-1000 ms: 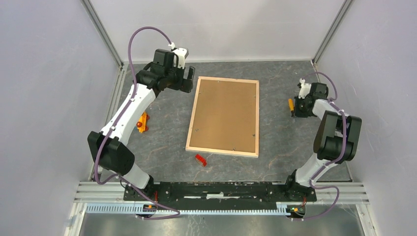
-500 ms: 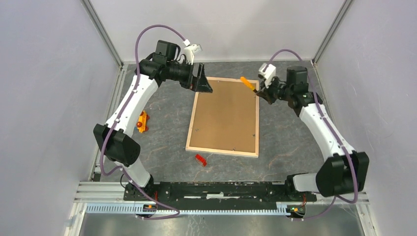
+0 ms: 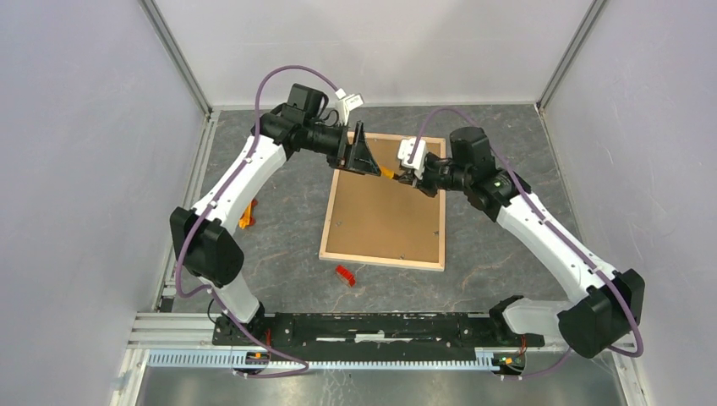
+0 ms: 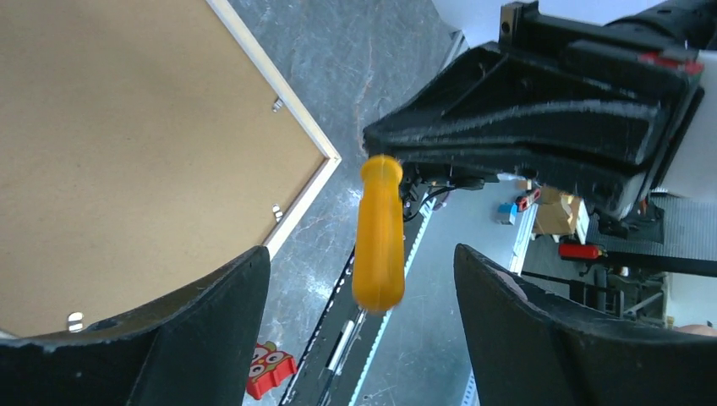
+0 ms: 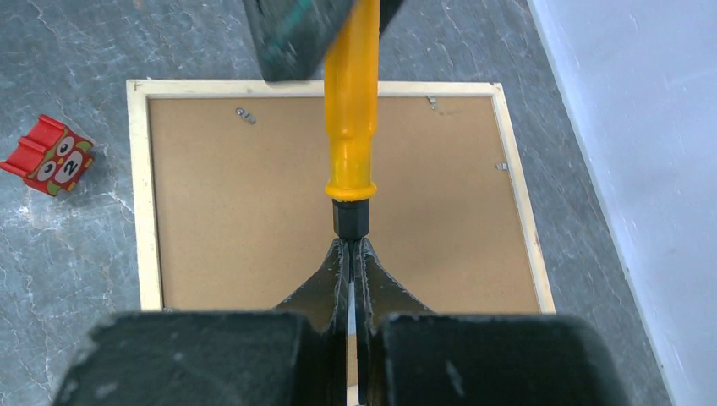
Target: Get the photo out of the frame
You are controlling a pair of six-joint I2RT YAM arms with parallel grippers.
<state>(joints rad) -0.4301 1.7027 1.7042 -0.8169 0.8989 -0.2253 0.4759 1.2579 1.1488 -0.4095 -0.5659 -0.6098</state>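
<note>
Task barely started, by our read: nothing is out yet. The frame (image 3: 380,262) lies face down mid-desk (image 3: 499,245), its short side near the far edge. Pale wood rim, brown backing board (image 3: 385,211) seated flush in it. The photo is hidden underneath, so we can't see it.

Over the frame's far end, the right gripper (image 5: 350,249) is clamped on the black neck of an orange-handled tool (image 4: 378,233). The left gripper (image 4: 362,254) has its jaws apart on either side of the handle, no contact visible. Looks like a handover.

Left to do: turn the small metal tabs (image 5: 245,114), lift the board, pull the print. Red toy block (image 3: 344,275) sits just off the frame's near edge.
</note>
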